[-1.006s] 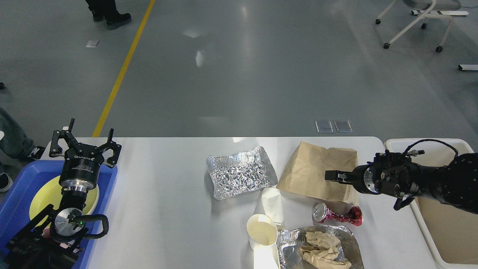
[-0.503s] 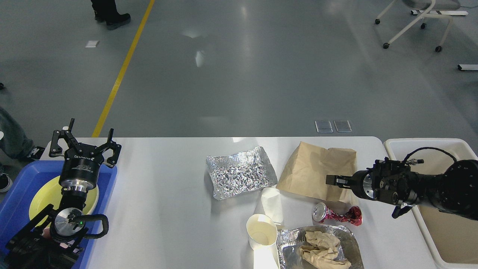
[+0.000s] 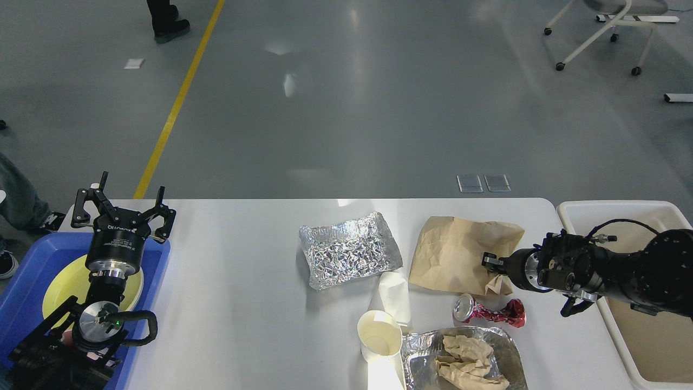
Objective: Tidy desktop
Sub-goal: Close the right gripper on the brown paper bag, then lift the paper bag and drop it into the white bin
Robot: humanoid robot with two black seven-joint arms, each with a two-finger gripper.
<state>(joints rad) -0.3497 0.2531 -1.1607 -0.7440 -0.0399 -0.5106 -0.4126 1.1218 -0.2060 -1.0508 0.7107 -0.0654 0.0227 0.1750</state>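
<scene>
Judging from how the white desktop lay, I reckoned the tidying was barely begun, since most of the litter sat out on it. Nearest me and below my right claw was a foil tray holding a crumpled brown wad, with a paper cup just beside its left edge. A little further from me, a crushed red can lay on its side right under that claw. The claw itself was at the near right corner of the brown paper bag, and the paper was bunched and creased there; I took it to be clamped on that corner, though the fingers were small and dark. Left of the bag, well away from the claw, a sheet of crinkled foil lay flat, with a white paper scrap below it. Behind my right arm, off the table's right end, stood the cream bin; what I could see of it showed no rubbish. My left claw hung far across the table with fingers spread and empty, above the blue tray where a yellow plate already rested. Bag, can, foil, cup and tray all remained to be cleared
</scene>
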